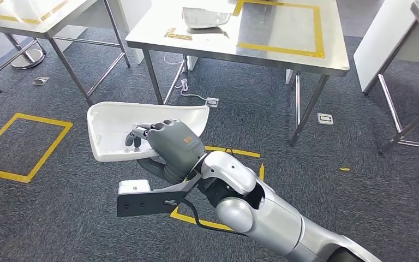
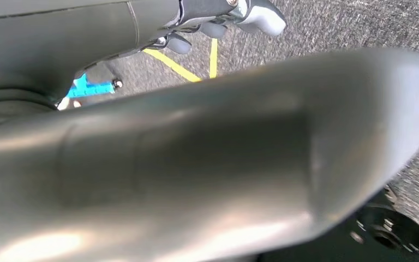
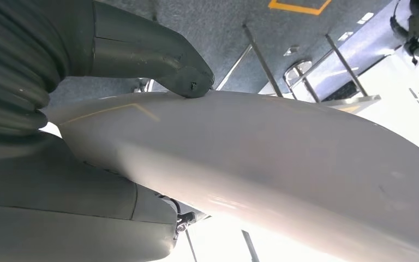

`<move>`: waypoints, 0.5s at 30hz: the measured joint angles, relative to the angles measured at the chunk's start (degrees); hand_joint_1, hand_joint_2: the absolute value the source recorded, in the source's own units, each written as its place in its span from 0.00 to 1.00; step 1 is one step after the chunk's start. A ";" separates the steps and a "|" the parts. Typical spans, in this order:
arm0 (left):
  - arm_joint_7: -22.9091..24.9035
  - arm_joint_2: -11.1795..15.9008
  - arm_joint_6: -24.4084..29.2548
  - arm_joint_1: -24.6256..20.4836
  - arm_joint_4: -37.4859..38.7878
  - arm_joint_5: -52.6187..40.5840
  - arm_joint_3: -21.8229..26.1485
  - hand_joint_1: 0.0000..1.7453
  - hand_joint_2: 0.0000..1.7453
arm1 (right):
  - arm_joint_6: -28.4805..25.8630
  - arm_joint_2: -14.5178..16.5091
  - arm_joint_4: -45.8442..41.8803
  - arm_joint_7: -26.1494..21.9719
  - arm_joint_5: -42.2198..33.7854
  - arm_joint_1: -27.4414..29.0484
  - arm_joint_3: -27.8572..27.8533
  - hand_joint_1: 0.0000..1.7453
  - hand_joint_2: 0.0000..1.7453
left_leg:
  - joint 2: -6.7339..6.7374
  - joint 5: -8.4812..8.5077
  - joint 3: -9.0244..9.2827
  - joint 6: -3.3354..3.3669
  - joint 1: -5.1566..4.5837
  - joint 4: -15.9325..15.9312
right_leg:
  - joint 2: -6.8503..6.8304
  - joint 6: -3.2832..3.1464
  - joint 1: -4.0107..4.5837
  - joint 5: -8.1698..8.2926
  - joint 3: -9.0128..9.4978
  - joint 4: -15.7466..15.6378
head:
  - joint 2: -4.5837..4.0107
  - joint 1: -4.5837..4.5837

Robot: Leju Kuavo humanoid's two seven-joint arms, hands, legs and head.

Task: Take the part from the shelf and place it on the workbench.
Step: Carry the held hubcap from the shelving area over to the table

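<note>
Where part (image 1: 114,128) is sitting: right hand (image 1: 166,143) is clamping it, fingers (image 1: 136,134) curling inside, thumb (image 3: 185,76) pressing outside.
Left hand (image 2: 60,49): its fingertips are showing clear of the blur.

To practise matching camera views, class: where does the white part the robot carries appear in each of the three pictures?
Head view: white part left of centre, held by the right hand.
Right wrist view: across the middle, thumb on it.
Left wrist view: a blurred pale shape; cannot tell if it is the part.
Shared landmark: yellow floor tape.
</note>
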 joint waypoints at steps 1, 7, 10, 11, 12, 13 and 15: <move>-0.05 0.04 0.00 0.01 0.01 -0.06 0.00 0.00 0.00 | -0.22 0.00 0.02 -0.12 0.05 0.05 0.00 1.00 1.00 | -0.06 2.09 1.23 -0.06 0.09 -3.07 | 0.40 0.15 -0.11 -0.09 0.01 0.17 | 0.01 -0.01; -0.48 -0.05 0.00 -0.03 0.02 0.18 0.13 0.00 0.00 | -0.62 -0.04 0.02 -0.31 0.24 0.11 0.00 1.00 1.00 | -1.28 5.96 5.45 0.89 0.32 -13.15 | 1.13 0.30 0.25 -0.62 -0.64 1.27 | 0.00 -0.11; -0.68 -0.04 0.00 0.15 0.02 0.44 0.42 0.00 0.00 | -0.70 -0.07 0.02 -0.30 0.35 0.10 0.00 1.00 1.00 | -1.37 6.02 5.41 1.32 0.13 -13.14 | 1.01 -0.29 0.30 -0.43 -0.40 0.86 | 0.01 -0.13; -0.74 -0.04 0.00 0.15 0.02 0.48 0.50 0.00 0.00 | -0.71 -0.07 0.02 -0.30 0.37 0.10 0.00 1.00 1.00 | -1.39 6.00 5.40 1.51 0.07 -13.11 | 0.98 -0.06 0.26 -0.34 -0.29 0.67 | 0.00 -0.12; -0.82 -0.05 0.00 0.15 0.02 0.50 0.60 0.00 0.00 | -0.73 -0.07 0.02 -0.30 0.38 0.09 0.00 1.00 1.00 | -1.39 5.98 5.38 1.67 0.00 -13.08 | 0.97 0.29 0.21 -0.24 -0.21 0.49 | 0.01 -0.13; -0.90 -0.04 -0.01 0.14 0.02 0.52 0.70 0.00 0.00 | -0.75 -0.07 0.02 -0.30 0.40 0.09 0.00 1.00 1.00 | -1.39 5.96 5.35 1.84 -0.09 -13.04 | 0.96 0.73 0.12 -0.15 -0.16 0.34 | 0.00 -0.13; -1.03 -0.03 -0.01 0.12 0.02 0.56 0.89 0.00 0.00 | -0.82 -0.07 0.02 -0.30 0.45 0.09 0.00 1.00 1.00 | -1.39 5.93 5.28 2.13 -0.30 -12.99 | 0.96 1.70 -0.14 -0.08 -0.15 0.16 | 0.00 -0.14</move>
